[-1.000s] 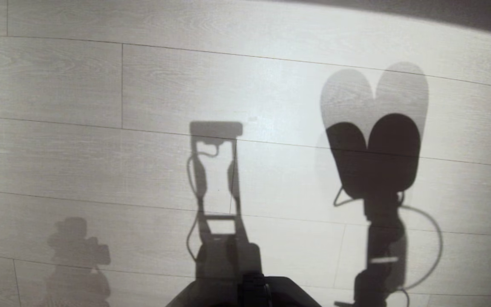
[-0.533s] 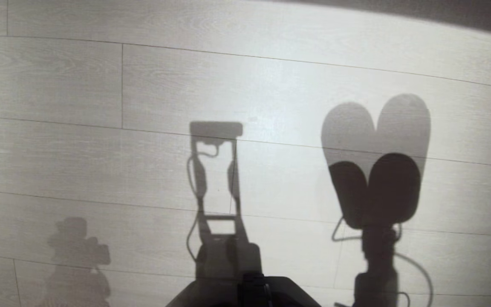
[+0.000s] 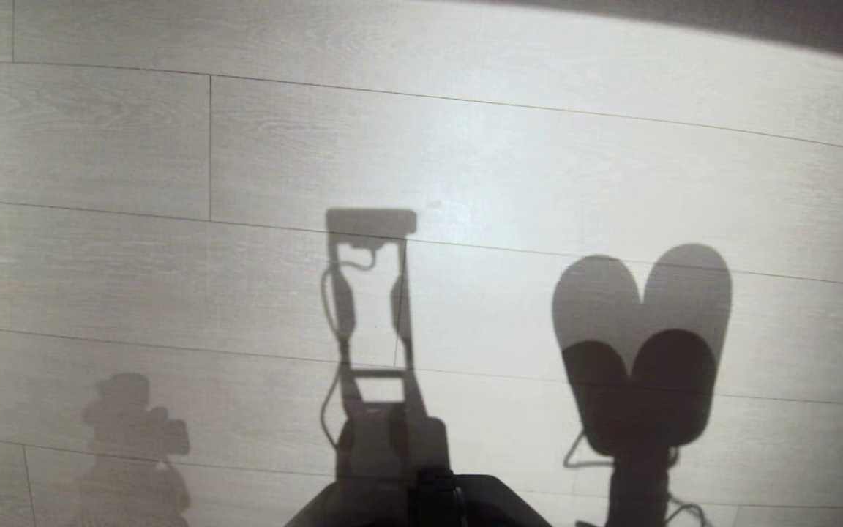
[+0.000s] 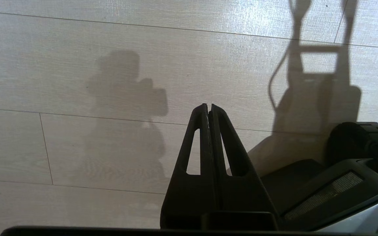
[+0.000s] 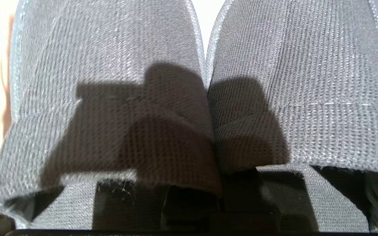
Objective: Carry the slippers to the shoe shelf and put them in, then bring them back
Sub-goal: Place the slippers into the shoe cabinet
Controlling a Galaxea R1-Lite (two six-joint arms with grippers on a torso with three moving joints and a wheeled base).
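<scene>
The slippers (image 5: 202, 98) fill the right wrist view: 2 grey woven fabric slides lying side by side, their inner edges meeting along a narrow seam down the middle, a wide band across each with a stitched line on one of them. The right gripper (image 5: 218, 183) sits at the near ends of the pair, its dark body tucked under the bands where the 2 inner edges come together; its jaws are closed on the slippers there, pinching both at once, and its shadow falls across the fabric.

In the head view neither the pair nor that arm shows directly. Only their shadow (image 3: 641, 351) lies on the pale wood-plank floor (image 3: 173, 146) at the lower right, a heart-like outline of 2 rounded toes above a dark stalk with a loop of cable beside it. The robot's own shadow stands in the middle of the floor, above the dark edge of its base (image 3: 421, 505).

The left gripper (image 4: 208, 111) hangs over bare floor planks beside the base, its 2 black jaws pressed together tip to tip with nothing between them. Its shadow lies on the boards close by.
</scene>
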